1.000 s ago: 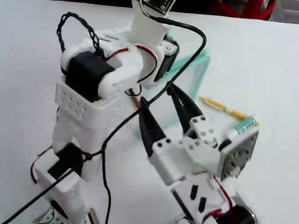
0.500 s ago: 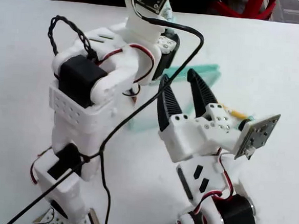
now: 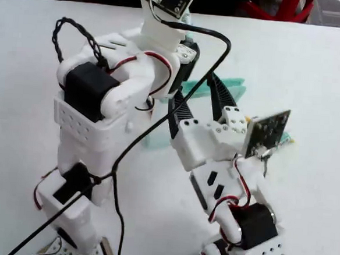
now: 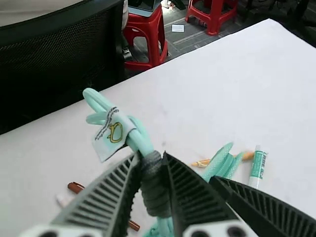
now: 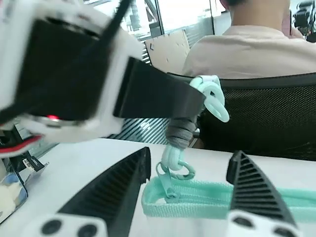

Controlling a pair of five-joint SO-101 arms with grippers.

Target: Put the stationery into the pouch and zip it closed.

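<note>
Left claw (image 4: 150,157) clamps the pouch (image 4: 222,157) by its cord (image 4: 154,185).

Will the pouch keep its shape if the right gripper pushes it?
Probably floppy: the pouch looks like soft fabric, held by its cord in the left gripper. Likely light, so a push may swing it.

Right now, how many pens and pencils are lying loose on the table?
2: a yellow pencil beside the pouch, and a brown pen on the pouch's other side. Others may be hidden.
</note>
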